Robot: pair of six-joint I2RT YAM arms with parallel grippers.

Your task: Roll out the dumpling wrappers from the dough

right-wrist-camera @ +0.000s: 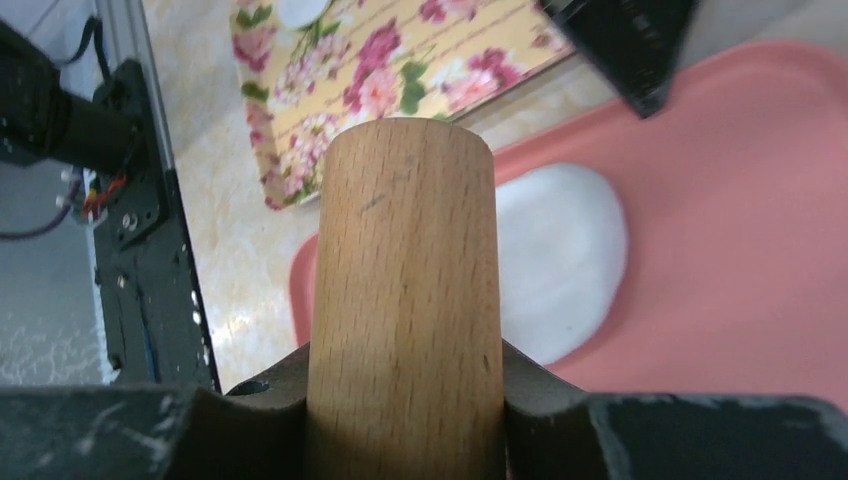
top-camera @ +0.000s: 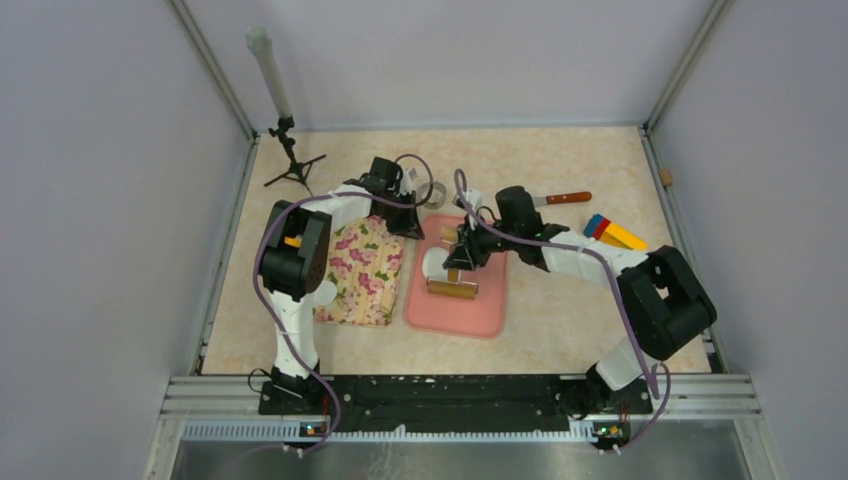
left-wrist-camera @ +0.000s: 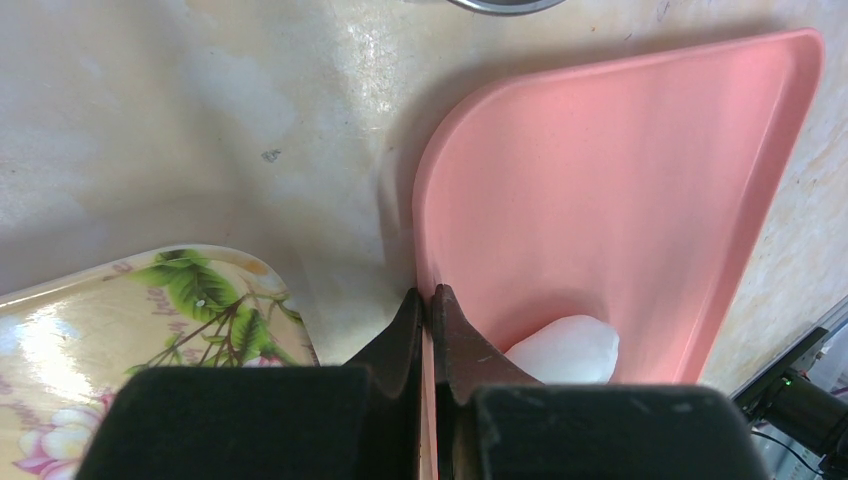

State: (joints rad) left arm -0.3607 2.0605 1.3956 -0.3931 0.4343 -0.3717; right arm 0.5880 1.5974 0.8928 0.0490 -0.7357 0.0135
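Left gripper [left-wrist-camera: 428, 305] fully closed, pinching the rim of the pink board [left-wrist-camera: 620, 200]. A floral tray [top-camera: 362, 270] lies just beside the board. Right gripper [right-wrist-camera: 405, 400] clamped around the wooden rolling pin [right-wrist-camera: 405, 250]. The dough [right-wrist-camera: 560, 260], a soft white lump, rests on the board next to the pin.

wooden rolling pin [right-wrist-camera: 405, 300], matte dough [right-wrist-camera: 560, 260], smooth board [left-wrist-camera: 620, 180]
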